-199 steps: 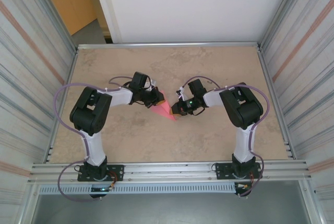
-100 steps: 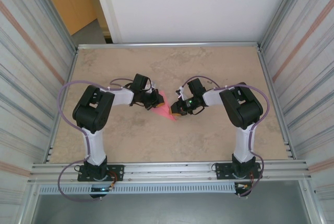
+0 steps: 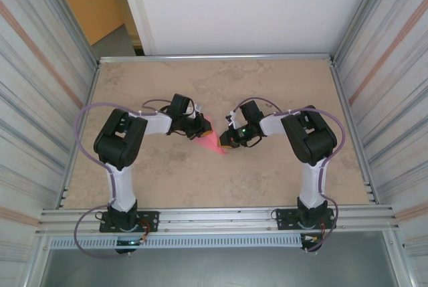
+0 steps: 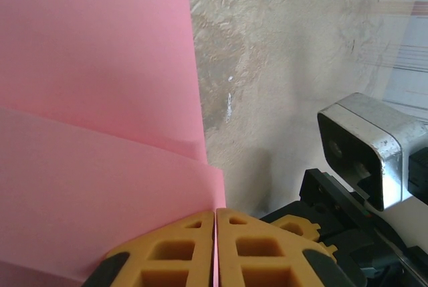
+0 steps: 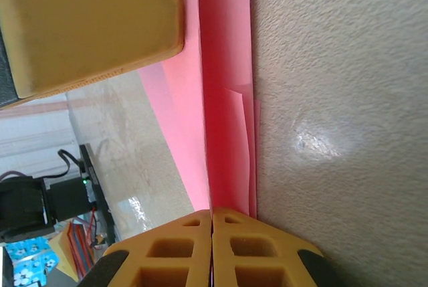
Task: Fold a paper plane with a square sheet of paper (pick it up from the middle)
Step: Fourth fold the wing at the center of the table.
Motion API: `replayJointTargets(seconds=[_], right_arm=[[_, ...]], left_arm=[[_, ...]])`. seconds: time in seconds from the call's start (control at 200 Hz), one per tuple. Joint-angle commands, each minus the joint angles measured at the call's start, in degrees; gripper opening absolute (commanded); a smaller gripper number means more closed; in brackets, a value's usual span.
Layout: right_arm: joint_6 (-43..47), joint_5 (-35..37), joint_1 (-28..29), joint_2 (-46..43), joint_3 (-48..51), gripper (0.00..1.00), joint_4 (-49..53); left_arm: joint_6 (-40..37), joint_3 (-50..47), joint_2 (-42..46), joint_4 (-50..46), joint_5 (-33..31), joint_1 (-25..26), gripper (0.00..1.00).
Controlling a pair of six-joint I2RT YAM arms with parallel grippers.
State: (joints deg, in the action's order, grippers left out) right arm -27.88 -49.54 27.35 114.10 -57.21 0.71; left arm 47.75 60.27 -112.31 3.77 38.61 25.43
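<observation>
Paper (image 3: pixel 212 142), thin, pink and folded, is pinched at one end by the left claw (image 3: pixel 205 130) and at the other by the right claw (image 3: pixel 226 144). Underneath, a speckled tan table (image 3: pixel 281 86) is boxed in by ribbed metal walls (image 3: pixel 40 100).

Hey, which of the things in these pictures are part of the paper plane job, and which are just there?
Part of the job:
pink paper, partly folded
left gripper and right gripper, both shut on it

Just there:
table
ribbed side walls
white back panel
</observation>
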Motion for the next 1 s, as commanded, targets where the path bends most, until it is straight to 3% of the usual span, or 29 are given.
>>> replayJointTargets(seconds=[0.0, 0.336, 0.997], right_arm=[[0.1, 4.7, -0.3, 1.4, 0.8, 0.09, 2.7], [-0.8, 5.7, -0.5, 1.2, 1.2, 0.07, 2.6], [-1.2, 6.0, -0.7, 1.7, 0.7, 0.08, 3.1]], left_arm=[[-1.9, 1.3, 0.3, 0.0, 1.1, -0.5, 0.10], [-1.4, -3.1, 4.5, 2.1, 1.0, -1.0, 0.13], [-0.7, -0.3, -0.2, 1.6, 1.0, -1.1, 0.09]])
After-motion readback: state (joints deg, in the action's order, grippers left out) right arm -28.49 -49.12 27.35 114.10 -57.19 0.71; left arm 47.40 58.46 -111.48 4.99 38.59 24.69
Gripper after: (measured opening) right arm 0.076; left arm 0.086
